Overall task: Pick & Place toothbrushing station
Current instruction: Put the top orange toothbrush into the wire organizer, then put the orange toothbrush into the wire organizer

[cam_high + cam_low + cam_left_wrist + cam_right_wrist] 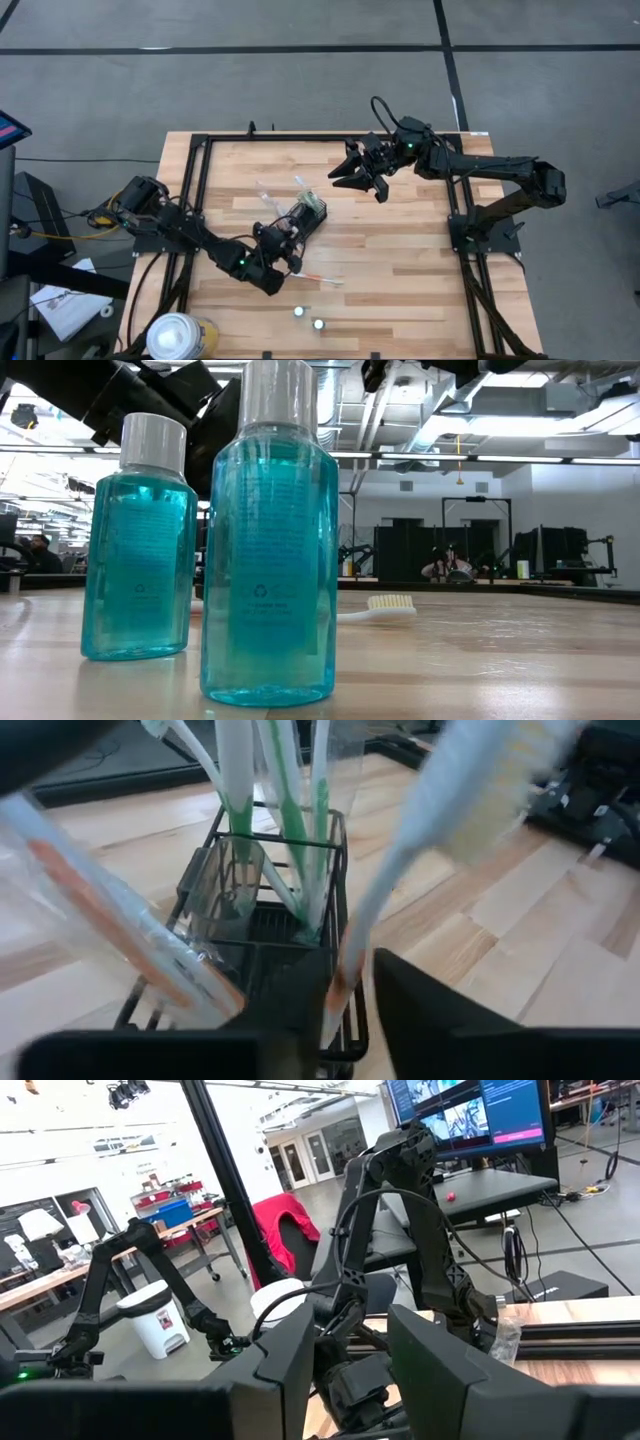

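Observation:
The black wire-mesh holder (311, 209) stands mid-table with green-handled toothbrushes (290, 830) leaning in its far compartments and a wrapped orange one (100, 915) at its near side. My left gripper (288, 234) is right at the holder, opening around a white toothbrush with an orange-pink handle (400, 880). Another toothbrush (320, 278) lies flat on the table, also showing in the low view (380, 606). My right gripper (360, 176) is open and empty above the table's back middle part. My left gripper is letting go of the toothbrush's orange-pink lower handle (338, 982) between its two fingers (300, 1010), which lie across it. The brush slants up and away from the fingers, bristle head (490, 795) uppermost, over the holder's near edge. The fingers hide its lower end.
Two blue mouthwash bottles (268, 540), (138, 545) stand near the table's front edge, white caps (298, 311) showing from above. A large white-and-yellow round container (178, 336) sits at the front left corner. Black frame rails (195, 190) run along the table's sides.

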Available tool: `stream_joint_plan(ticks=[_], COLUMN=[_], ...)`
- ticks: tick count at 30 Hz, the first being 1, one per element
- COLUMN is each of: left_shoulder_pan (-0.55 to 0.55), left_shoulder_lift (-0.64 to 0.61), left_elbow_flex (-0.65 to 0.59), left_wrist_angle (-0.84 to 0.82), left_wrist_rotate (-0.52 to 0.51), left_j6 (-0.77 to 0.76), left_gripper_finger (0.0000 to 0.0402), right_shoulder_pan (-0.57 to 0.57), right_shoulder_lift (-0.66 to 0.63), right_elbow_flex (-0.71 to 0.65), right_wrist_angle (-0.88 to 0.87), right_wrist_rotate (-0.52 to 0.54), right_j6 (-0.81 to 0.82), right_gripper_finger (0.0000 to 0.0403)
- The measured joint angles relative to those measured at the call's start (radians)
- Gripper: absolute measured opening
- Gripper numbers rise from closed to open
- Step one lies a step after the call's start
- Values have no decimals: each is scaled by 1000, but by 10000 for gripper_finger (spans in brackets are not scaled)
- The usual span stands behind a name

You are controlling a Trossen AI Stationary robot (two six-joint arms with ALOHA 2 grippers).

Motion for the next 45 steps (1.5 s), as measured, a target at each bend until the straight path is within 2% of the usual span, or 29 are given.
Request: stream_joint_plan(ticks=[7,11,18,25,29,33,36,45], left_shoulder_pan=[13,15,14,15,14,11,20,73], left_shoulder_lift=[-18,-67,-200,-334,-349,-350,-356,-503], left_elbow_flex=[-4,-8,-8,-27,-86,-111,-113,-112], left_wrist_angle=[4,-11,-74,-132,-131,-47,13,159], left_wrist_rotate=[15,41,71,73,138,134,118,106], left_j6=[-31,-14,72,98,28,15,110,375], left_gripper_finger=[184,215,221,222,230,235,235,235], right_shoulder_pan=[0,0,-1,-13,-32,-52,-64,-84], right_shoulder_lift=[0,0,0,-1,0,0,0,0], right_elbow_flex=[0,0,0,39,42,42,42,43], right_wrist_angle=[5,5,95,99,96,96,96,114], right_wrist_rotate=[0,0,-1,-8,-7,-7,-8,-8], right_j6=[0,9,80,88,88,103,106,137], right_gripper_finger=[120,120,120,120,120,120,120,120])
